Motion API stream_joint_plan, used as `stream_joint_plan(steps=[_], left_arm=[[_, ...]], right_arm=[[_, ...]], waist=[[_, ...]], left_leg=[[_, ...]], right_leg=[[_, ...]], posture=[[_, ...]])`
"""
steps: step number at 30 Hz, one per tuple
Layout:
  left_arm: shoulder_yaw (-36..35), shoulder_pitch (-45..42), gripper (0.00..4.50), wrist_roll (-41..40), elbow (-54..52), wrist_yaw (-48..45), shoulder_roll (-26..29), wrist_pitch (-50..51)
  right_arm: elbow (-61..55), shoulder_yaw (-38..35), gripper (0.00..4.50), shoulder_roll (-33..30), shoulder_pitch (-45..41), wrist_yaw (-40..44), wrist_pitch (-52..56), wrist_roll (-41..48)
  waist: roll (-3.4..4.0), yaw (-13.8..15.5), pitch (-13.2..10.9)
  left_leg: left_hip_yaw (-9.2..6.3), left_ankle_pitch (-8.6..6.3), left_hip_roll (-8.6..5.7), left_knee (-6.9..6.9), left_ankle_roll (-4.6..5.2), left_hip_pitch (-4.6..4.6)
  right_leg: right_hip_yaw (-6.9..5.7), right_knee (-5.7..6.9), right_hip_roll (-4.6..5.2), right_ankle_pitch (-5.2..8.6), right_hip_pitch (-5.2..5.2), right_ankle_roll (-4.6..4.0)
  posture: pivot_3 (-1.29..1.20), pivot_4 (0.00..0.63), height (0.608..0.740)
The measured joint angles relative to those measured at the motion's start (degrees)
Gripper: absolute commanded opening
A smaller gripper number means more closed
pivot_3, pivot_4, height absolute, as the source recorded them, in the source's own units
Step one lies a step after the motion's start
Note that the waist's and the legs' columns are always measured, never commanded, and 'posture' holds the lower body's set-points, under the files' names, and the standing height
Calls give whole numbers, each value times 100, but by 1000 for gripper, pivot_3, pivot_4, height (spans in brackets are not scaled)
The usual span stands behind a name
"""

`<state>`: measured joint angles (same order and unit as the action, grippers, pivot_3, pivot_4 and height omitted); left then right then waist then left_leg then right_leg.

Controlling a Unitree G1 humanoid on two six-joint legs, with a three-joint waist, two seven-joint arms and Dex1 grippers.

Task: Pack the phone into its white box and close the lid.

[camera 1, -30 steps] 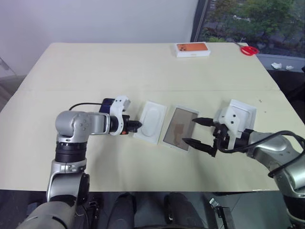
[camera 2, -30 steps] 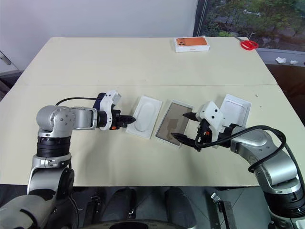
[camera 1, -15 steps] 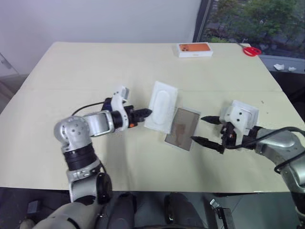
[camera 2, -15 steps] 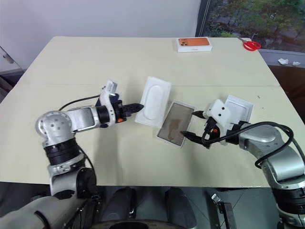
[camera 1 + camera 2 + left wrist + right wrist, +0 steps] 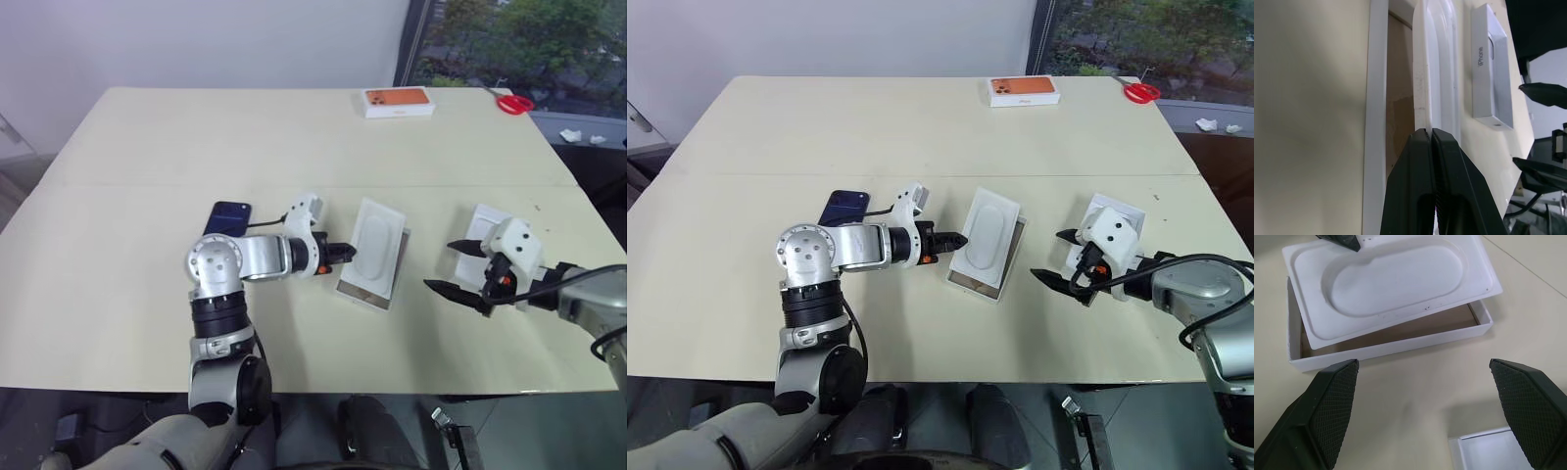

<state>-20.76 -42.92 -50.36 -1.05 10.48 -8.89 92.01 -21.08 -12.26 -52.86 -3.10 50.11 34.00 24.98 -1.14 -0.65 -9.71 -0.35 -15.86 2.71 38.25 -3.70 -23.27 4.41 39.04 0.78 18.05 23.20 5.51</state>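
The white box (image 5: 364, 291) lies open mid-table, its tan floor (image 5: 1399, 111) partly covered. My left gripper (image 5: 343, 253) is shut on the edge of a white insert tray (image 5: 987, 238) with an oval recess and holds it tilted over the box. The dark blue phone (image 5: 227, 216) lies flat on the table behind my left arm. The lid (image 5: 1117, 216) rests to the right, white inside facing up. Just in front of the lid my right gripper (image 5: 453, 266) hovers open, apart from the box, with nothing between its fingers (image 5: 1327, 406).
A white box with an orange top (image 5: 398, 101) sits at the far edge of the table, with red scissors (image 5: 511, 102) to its right. The cream table (image 5: 294, 147) has bare room at the back and along the front.
My left gripper has carried the insert tray rightwards from beside the box to over it. My right gripper has drawn back to the right, away from the box. The phone now shows.
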Motion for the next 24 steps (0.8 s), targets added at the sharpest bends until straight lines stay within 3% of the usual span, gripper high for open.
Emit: stream_joint_plan(steps=[9,12,19,24], left_arm=[[417,0,37,-727,190,484,189,0],[463,14,940,-912,246,644,254,0],[418,17,4358,-1390,265,978,440,0],[205,25,4358,-1745,-5,1051,849,0]], right_arm=[[-8,1,4500,3,26,-78,-14,-8],[-8,9,4500,5,-20,-78,-15,-8],[-8,120,4500,29,-192,-80,-17,-8],[-13,314,4500,239,-511,-165,123,44]], waist=[[0,3,0],[0,3,0],[0,3,0],[0,-18,0]], left_leg=[[0,3,-1,0,-5,0],[0,4,-1,0,-6,0],[0,8,-1,0,-14,0],[-1,13,1,-2,-24,2]], right_leg=[[0,0,1,0,0,0],[0,0,0,0,0,0],[0,0,0,0,0,0],[0,2,-2,0,1,0]], posture=[[0,150,731],[0,150,731],[0,150,731],[0,150,731]])
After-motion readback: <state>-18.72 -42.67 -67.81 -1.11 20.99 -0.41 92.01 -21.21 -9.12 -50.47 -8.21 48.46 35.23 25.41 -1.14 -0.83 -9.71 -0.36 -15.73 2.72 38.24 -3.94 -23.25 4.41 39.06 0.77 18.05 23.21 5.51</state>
